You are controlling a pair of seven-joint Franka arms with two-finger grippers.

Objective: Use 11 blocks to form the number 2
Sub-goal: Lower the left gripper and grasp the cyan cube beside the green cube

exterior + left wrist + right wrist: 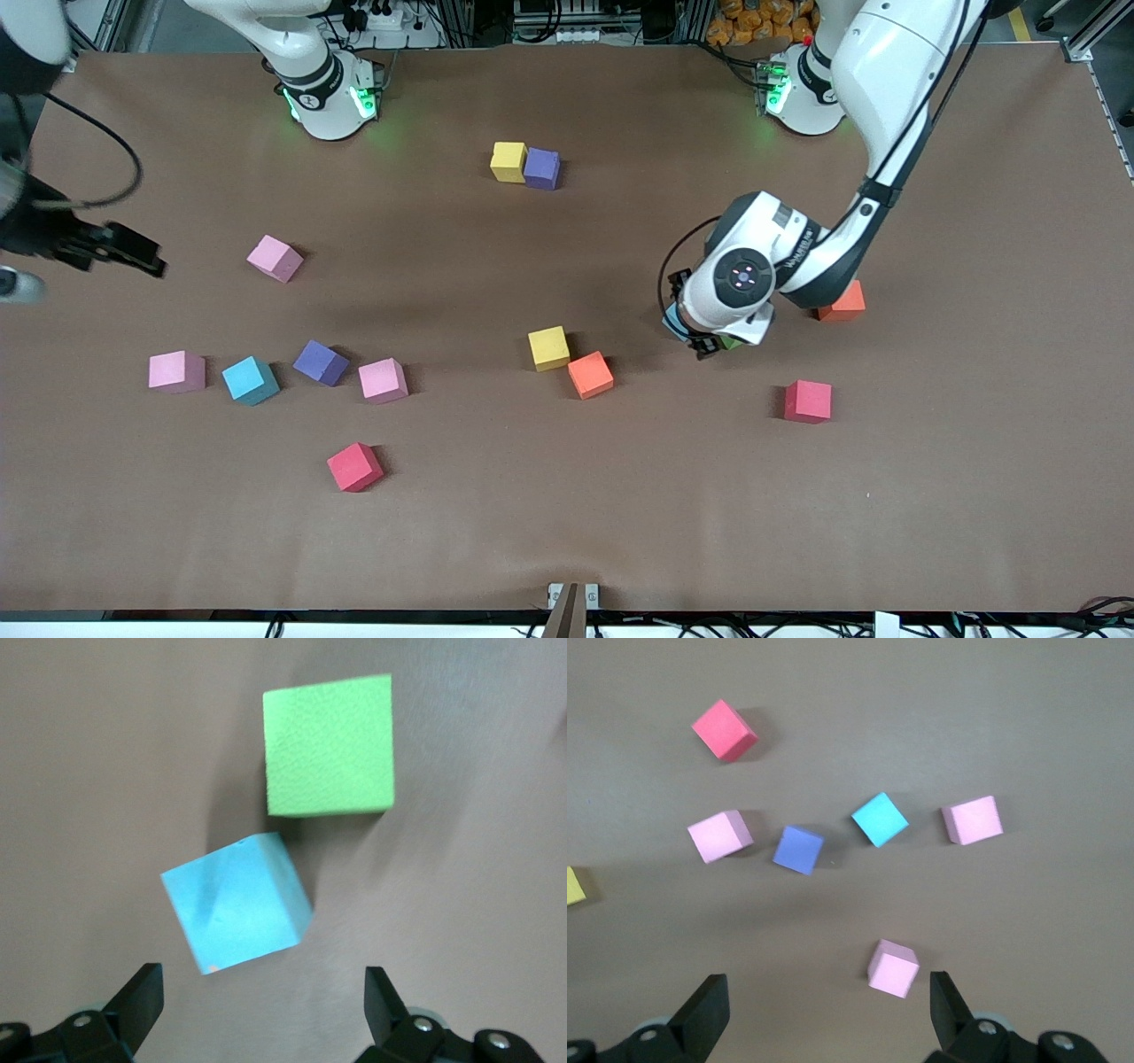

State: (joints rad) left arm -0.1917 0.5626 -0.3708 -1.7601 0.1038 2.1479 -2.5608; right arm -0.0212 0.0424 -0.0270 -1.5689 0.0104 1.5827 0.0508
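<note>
Table (567,532), green block (329,744) under left gripper (264,997)

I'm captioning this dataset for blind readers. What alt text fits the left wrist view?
The left pincer hangs open over a brown table, its two dark fingers framing a tilted light blue block. A green block lies flat on the table beside the blue one, their corners close or touching.

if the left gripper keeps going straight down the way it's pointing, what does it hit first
Probably the light blue block: the open left gripper hangs over it, with the green block just past it. How high it hangs is unclear.
</note>
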